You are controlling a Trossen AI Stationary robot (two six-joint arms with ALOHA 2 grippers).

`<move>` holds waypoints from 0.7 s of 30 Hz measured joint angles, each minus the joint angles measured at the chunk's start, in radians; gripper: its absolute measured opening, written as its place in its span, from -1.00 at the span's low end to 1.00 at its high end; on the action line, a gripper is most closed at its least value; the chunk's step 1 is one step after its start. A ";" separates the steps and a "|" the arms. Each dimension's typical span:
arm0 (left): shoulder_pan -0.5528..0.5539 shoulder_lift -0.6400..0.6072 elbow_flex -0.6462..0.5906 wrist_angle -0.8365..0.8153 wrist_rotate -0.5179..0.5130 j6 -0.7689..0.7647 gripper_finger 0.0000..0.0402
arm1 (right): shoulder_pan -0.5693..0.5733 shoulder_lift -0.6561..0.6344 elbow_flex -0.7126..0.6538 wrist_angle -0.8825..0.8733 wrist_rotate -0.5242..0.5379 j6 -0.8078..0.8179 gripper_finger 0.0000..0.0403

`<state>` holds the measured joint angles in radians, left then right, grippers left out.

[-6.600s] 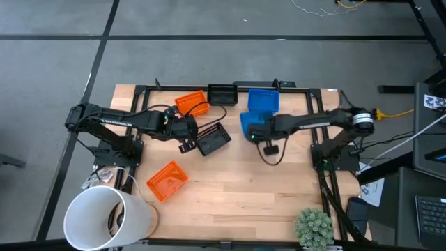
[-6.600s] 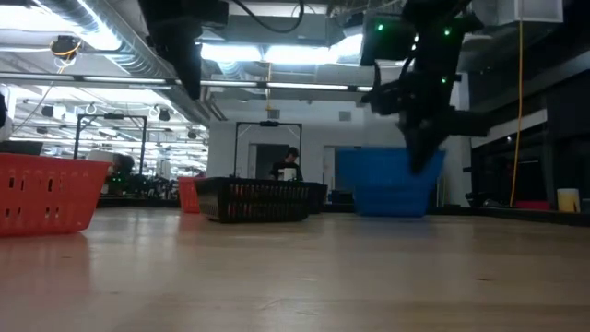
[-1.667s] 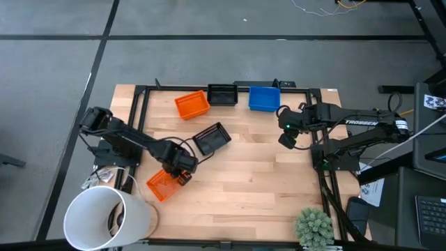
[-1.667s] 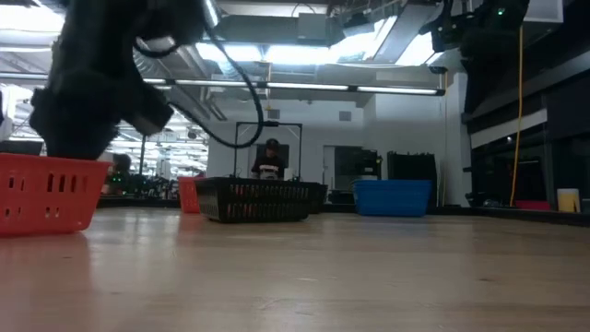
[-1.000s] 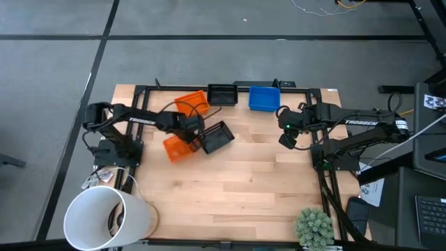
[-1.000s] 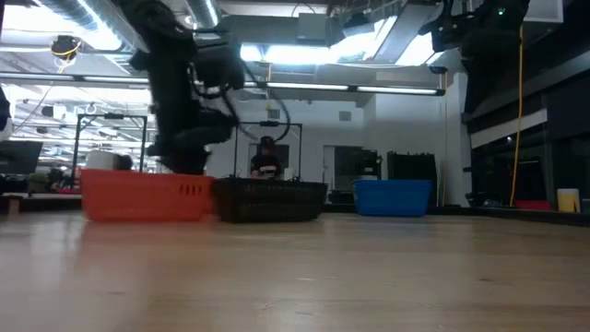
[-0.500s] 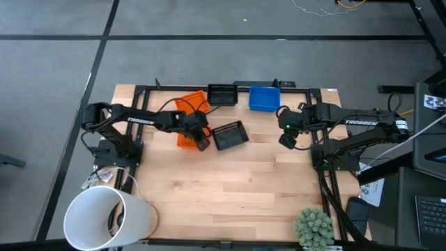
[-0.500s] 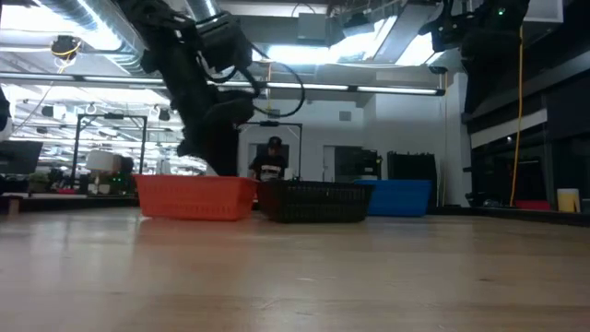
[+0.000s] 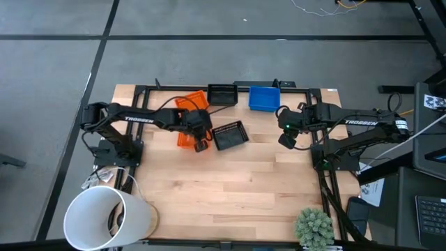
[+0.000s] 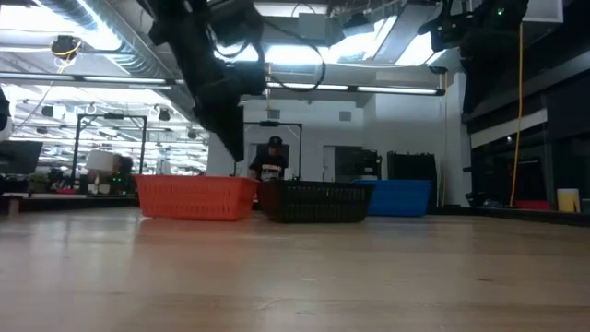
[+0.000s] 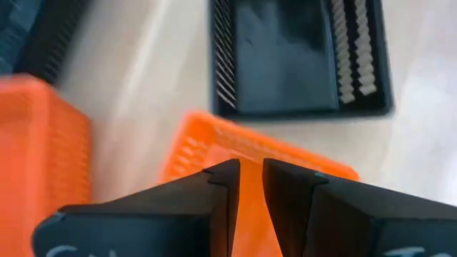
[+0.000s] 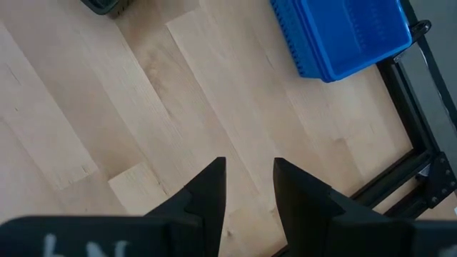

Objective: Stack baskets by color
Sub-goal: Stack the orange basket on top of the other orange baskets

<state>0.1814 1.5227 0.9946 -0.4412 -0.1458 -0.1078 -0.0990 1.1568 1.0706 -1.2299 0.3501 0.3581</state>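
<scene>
i had the left pincer (image 9: pixel 201 139) over the orange baskets at the far left of the bench (image 9: pixel 237 188), and its fingers (image 11: pixel 214 196) stood only a narrow slit apart with nothing visibly between them. whether it had truly let go of the near orange basket (image 9: pixel 185 138) i could not tell; in the low view that basket sat flat on the bench with the arm above it. the other orange basket (image 9: pixel 187 103) lay just beyond it, toward the far edge, and from above the two stood a little apart, not nested. one black basket (image 9: pixel 230 135) sat just to the right of the pincer, another black basket (image 9: pixel 222 93) by the far edge, and the blue basket (image 9: pixel 265 97) beside that.

the right pincer (image 9: pixel 287 139) waited, open and empty, above bare wood to the right of the blue basket.

i judged these baskets light, thin plastic: stiff enough to hold shape, but the mesh walls would likely flex under a hard squeeze, and the smooth plastic could slip. the best hold looked like one wall, pinched at the rim near the middle of a side, one finger inside and one outside, so it would hang level for nesting.
</scene>
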 joint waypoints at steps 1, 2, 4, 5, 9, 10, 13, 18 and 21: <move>0.001 0.000 0.013 0.000 -0.021 0.023 -0.73 | 0.000 0.000 0.000 0.000 0.000 0.000 -0.42; 0.004 0.000 0.025 0.002 -0.038 0.036 -0.73 | 0.000 0.000 0.000 0.000 0.000 0.000 -0.42; 0.018 -0.001 0.045 0.004 -0.051 0.044 -0.73 | 0.000 0.000 0.000 0.000 0.000 0.000 -0.42; 0.026 -0.001 0.051 0.003 -0.052 0.061 -0.73 | 0.000 0.000 0.000 0.000 0.000 0.000 -0.42; 0.042 -0.001 0.056 0.044 -0.082 0.216 -0.73 | 0.000 0.000 0.000 -0.001 0.000 0.000 -0.42; 0.041 -0.001 0.056 0.059 -0.088 0.242 -0.73 | 0.000 0.000 0.000 -0.001 0.000 0.000 -0.42; 0.054 0.007 0.057 0.087 -0.092 0.259 -0.73 | 0.000 0.000 0.000 -0.001 0.000 -0.002 -0.42; 0.103 0.027 0.057 0.063 -0.098 0.275 -0.66 | 0.000 0.000 0.000 -0.001 -0.001 -0.025 -0.42; 0.135 0.030 0.056 0.041 -0.092 0.273 -0.53 | 0.000 0.000 0.000 -0.001 -0.001 -0.025 -0.42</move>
<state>0.3159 1.5524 1.0504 -0.4001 -0.2379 0.1648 -0.0990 1.1564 1.0706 -1.2312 0.3492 0.3328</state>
